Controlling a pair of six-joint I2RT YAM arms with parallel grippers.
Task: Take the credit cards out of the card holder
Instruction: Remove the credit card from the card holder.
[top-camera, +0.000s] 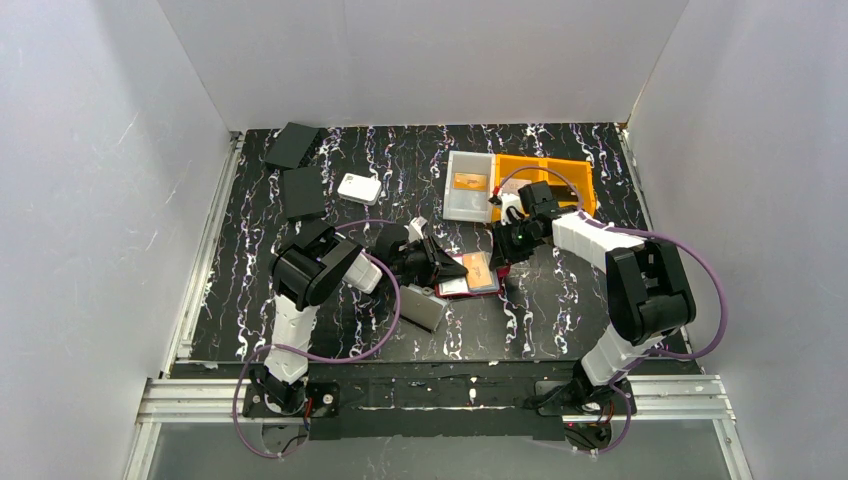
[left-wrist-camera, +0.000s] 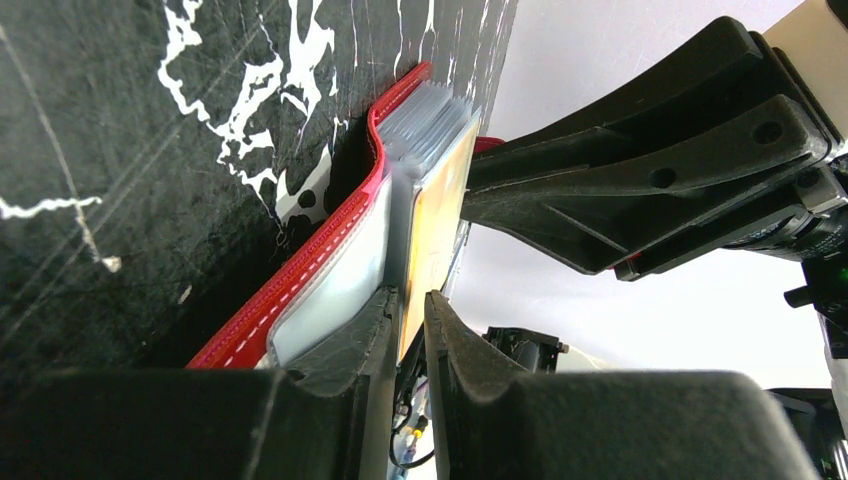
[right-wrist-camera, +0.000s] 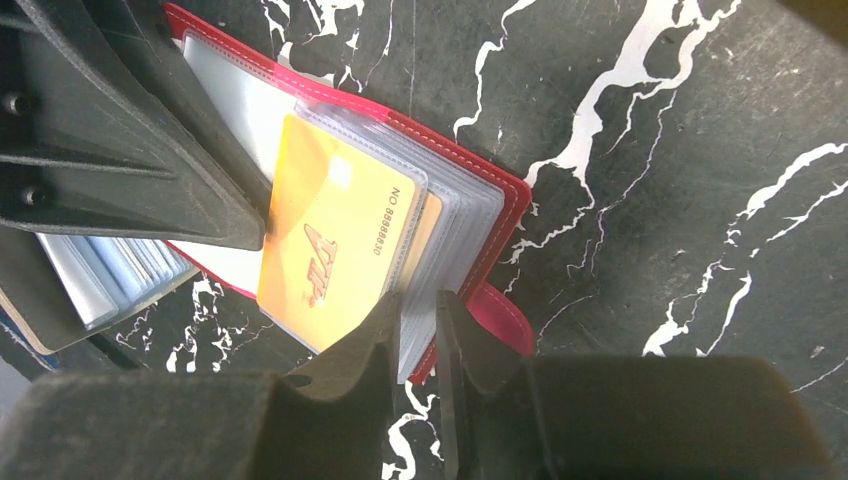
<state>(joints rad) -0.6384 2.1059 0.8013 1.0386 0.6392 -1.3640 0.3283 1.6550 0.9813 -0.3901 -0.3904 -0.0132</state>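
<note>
Card holder lies open on the black marbled table, roughly centre, between the two arms. Red cover is down and the clear sleeve pages are fanned up.

Left gripper comes in from the left. Its jaws are narrow, clamped on a bundle of sleeve pages at the holder's left side. The left wrist view shows the page edge running straight into the slot between the fingers, with the red stitched cover just beside the outer finger.

Right gripper is at the holder's right edge, near the snap tab. Its fingers are a slim gap apart, and the corner of the sleeve stack sits in that gap. Can't tell from the wrist view whether they pinch it or just straddle it.

Orange-gold card, printed VIP with a number along one edge, lies skewed on top of the right-hand pages. Its lower corner touches the right gripper's inner finger. A second orange card peeks out behind it, inside a sleeve.

Third orange card lies in the clear tray at the back. The tray sits against the orange bin on its right.

Grey flat case is just beside the holder, on its near-left. White rounded box is well apart, back-left.
</note>
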